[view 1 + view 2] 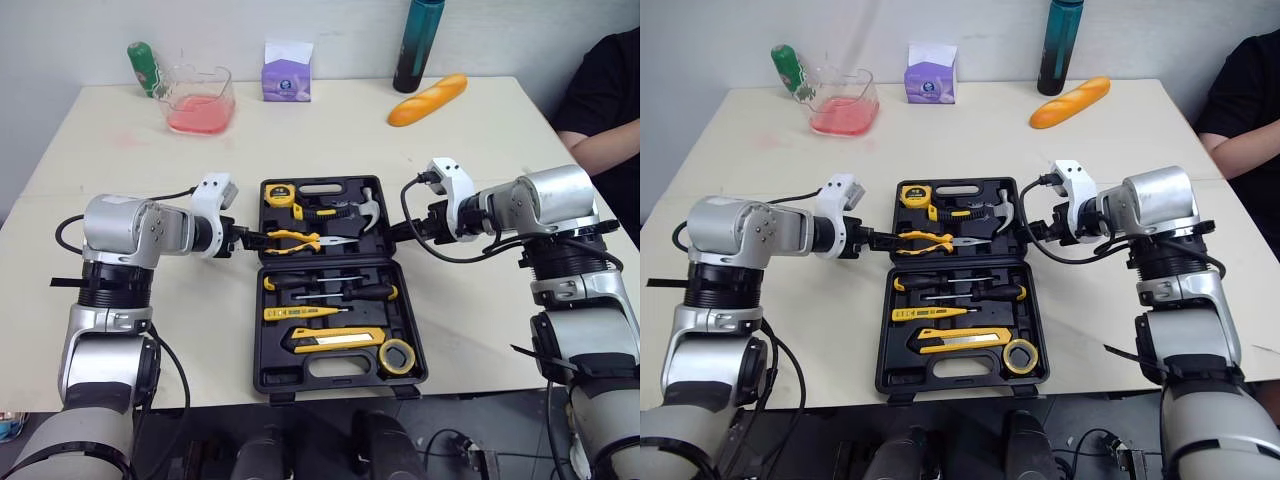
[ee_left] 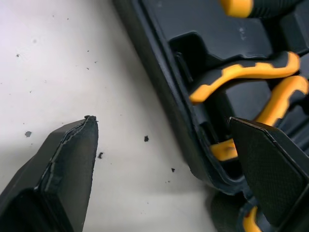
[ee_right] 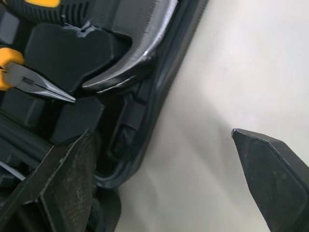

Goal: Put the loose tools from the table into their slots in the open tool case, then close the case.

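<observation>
Nearest of all, the open tool case [image 1: 272,378] lies flat at 6 o'clock on the worktop [image 1: 120,200]. A yellow tape roll [image 1: 398,356] sits in its 5 o'clock corner, just beside a yellow utility knife [image 1: 335,340]. Beyond these, toward 12 o'clock, come a yellow tester [image 1: 305,313] and two black-handled screwdrivers [image 1: 330,288]. The far half holds the pliers [image 1: 300,240], the hammer [image 1: 350,212] and, at its 11 o'clock corner, the tape measure [image 1: 279,195].

The left tool [image 1: 243,240] is at the case's 9 o'clock edge with its fingers apart, astride the wall: one finger over bare worktop, the other over the pliers' yellow handles. The right tool [image 1: 400,230] is at the 3 o'clock edge, also spread wide across the wall, one finger inside near the hammer head, the other over the worktop.

Along the worktop's far side, from 10 to 1 o'clock, stand a green bottle [image 1: 145,68], a clear tub of pink liquid [image 1: 200,100], a purple tissue box [image 1: 287,72], a dark bottle [image 1: 418,45] and a bread loaf [image 1: 428,99]. A person's arm [image 1: 600,110] shows at 2 o'clock.
</observation>
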### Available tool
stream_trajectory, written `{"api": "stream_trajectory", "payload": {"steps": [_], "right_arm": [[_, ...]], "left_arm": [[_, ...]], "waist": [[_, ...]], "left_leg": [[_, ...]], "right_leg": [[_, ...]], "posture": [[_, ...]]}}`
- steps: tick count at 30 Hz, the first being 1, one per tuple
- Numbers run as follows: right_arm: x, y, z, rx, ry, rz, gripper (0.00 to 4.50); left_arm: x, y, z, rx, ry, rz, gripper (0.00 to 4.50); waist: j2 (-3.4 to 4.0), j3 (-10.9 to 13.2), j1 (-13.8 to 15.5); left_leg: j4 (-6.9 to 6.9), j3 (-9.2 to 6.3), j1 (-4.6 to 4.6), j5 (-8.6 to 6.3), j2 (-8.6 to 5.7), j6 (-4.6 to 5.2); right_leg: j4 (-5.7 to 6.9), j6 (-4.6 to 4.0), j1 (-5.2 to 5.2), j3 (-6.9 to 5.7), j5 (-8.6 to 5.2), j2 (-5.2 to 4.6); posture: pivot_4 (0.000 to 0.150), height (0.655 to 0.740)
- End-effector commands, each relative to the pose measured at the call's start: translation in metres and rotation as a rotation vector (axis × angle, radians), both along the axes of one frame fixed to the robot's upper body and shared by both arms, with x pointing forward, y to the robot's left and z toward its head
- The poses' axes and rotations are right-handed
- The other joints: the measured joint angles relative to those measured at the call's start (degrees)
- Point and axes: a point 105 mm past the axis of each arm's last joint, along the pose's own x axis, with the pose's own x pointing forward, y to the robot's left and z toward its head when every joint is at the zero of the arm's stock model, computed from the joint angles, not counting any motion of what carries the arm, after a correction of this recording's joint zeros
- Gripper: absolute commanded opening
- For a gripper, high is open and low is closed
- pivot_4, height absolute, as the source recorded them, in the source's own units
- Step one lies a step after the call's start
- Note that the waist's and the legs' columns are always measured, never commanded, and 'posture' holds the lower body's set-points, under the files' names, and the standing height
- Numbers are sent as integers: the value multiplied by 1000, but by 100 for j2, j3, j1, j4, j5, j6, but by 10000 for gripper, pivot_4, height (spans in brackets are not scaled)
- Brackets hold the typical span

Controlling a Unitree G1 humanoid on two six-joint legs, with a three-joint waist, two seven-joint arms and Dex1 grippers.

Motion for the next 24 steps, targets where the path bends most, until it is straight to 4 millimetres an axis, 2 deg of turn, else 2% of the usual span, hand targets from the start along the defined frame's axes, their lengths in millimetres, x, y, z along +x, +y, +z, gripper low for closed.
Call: {"api": "stream_trajectory", "payload": {"steps": [1, 5, 14, 24], "right_arm": [[3, 2, 9, 14, -44, -6, 44726], [5, 2, 7, -9, -54, -19, 44726], [10, 9, 3, -17, -56, -29, 44726], [23, 0, -4, -47, -68, -110, 44726]], "left_arm": [[4, 1, 7, 37, -33, -1, 45000], [14, 2, 13, 36, -93, 45, 45000], [17, 0, 6, 39, -73, 38, 45000], [18, -10, -1, 42, -60, 7, 45000]], "waist": [[0, 0, 4], [0, 0, 9], [0, 0, 5], [0, 0, 13]], "left_leg": [[0, 0, 0, 0, 0, 0], [0, 0, 0, 1, -2, 1], [1, 0, 1, 3, -2, 1], [1, 0, 2, 8, -9, 7]], "right_leg": [[0, 0, 0, 0, 0, 0], [1, 0, 1, 0, 0, -2], [5, 0, 1, 0, 0, -2], [7, 2, 3, 0, 1, -8]], "posture": [[1500, 7400], [1500, 7400], [1500, 7400], [1500, 7400]]}}
